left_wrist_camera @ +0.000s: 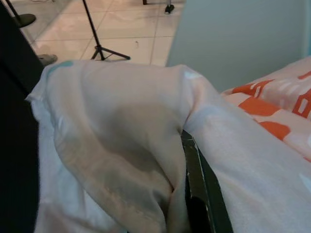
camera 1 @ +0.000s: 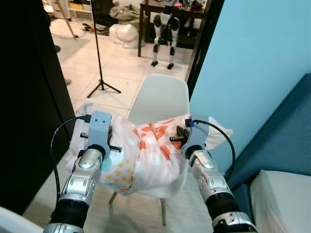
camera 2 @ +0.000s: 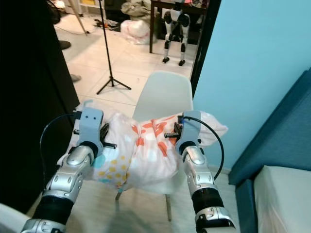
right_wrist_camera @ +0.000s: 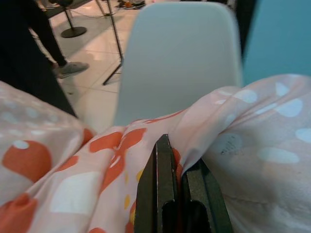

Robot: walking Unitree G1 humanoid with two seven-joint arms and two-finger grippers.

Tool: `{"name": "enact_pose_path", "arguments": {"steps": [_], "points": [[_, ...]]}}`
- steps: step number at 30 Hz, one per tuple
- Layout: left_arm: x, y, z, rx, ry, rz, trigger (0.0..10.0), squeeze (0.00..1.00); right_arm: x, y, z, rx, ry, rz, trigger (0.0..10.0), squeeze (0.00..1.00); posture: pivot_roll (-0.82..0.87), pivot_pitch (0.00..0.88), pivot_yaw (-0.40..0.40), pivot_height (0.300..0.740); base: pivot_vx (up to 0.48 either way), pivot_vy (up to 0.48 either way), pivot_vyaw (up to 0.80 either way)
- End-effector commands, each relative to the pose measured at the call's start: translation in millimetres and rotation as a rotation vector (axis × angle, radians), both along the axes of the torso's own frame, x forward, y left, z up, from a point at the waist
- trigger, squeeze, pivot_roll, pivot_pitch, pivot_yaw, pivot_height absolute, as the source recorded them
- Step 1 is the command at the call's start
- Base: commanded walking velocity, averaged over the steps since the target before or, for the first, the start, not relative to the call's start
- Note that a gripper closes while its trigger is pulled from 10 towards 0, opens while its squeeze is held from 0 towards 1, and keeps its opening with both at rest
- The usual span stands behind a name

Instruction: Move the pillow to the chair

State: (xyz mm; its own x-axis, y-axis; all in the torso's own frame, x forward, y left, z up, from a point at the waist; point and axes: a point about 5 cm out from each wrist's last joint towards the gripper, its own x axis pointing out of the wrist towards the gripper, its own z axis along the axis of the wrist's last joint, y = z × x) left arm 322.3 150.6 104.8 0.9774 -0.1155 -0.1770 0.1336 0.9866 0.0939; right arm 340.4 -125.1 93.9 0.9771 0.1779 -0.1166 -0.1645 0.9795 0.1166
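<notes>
End effectors both clenched on pillow cloth: left end effector (camera 1: 103, 139) pinching the pillow's (camera 1: 146, 158) left end, right end effector (camera 1: 183, 138) its right. Pillow held over the chair (camera 1: 162, 99) seat, sagging onto it or just above; cannot tell which. Left, judging so: lower, release. No containers around.

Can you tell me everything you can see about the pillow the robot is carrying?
The pillow is soft and floppy, in a pale pinkish-white cloth cover with orange shapes, white spots and some yellow dots. It looks bunched and wrinkled, sagging in the middle. The left gripper pinches folds of one end, and the right gripper is shut on cloth at the other end. The pillow hangs over the seat of the white chair; whether it already rests on the seat cannot be told.
</notes>
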Motion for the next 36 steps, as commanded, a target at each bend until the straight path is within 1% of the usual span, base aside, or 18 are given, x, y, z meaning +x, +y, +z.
{"name": "enact_pose_path", "arguments": {"steps": [1,5,7,11,13,17,18,26,36], "points": [[3.9,-7.5,8.8,0.007,-0.034,-0.029,10.0,0.00,4.6,7.6,13.2,0.013,-0.051,0.031,10.0,0.00,0.06,0.000,-0.072,0.740,0.000,0.000,0.00],[4.0,-7.1,9.0,0.007,-0.034,-0.026,10.0,0.00,4.6,7.8,13.5,0.013,-0.052,0.031,10.0,0.00,0.06,0.000,-0.072,0.740,0.000,0.000,0.00],[4.3,-5.2,8.7,0.005,-0.035,-0.013,10.0,0.00,5.0,8.6,14.1,0.015,-0.054,0.035,10.0,0.00,0.06,0.000,-0.075,0.740,0.000,0.000,0.00],[4.7,1.3,6.2,0.029,-0.029,0.006,10.0,0.00,5.6,9.8,12.3,0.014,-0.036,0.047,10.0,0.00,0.06,0.000,-0.081,0.740,0.000,0.000,0.00],[4.0,1.3,4.4,0.035,-0.022,-0.002,10.0,0.00,5.3,10.1,10.3,0.029,-0.019,0.044,10.0,0.00,0.06,0.000,-0.082,0.730,0.000,0.000,0.00],[3.4,0.2,3.4,0.033,-0.019,-0.006,10.0,0.00,5.4,8.9,9.5,0.019,-0.016,0.037,10.0,0.00,0.06,0.000,-0.082,0.715,0.000,0.000,0.00],[3.2,-0.6,3.1,0.033,-0.020,-0.006,10.0,0.00,5.5,8.6,9.8,0.017,-0.019,0.037,10.0,0.00,0.06,0.000,-0.082,0.705,0.000,0.000,0.00],[4.9,-2.5,3.4,0.041,-0.020,-0.015,10.0,0.00,5.9,8.1,10.5,0.019,-0.020,0.034,10.0,0.00,0.06,0.000,-0.078,0.680,0.000,0.000,0.00],[5.2,-0.2,1.2,0.055,-0.013,-0.013,10.0,0.00,5.4,7.9,10.3,0.022,-0.015,0.036,10.0,0.00,0.05,0.000,-0.075,0.650,0.000,0.000,0.00]]}}
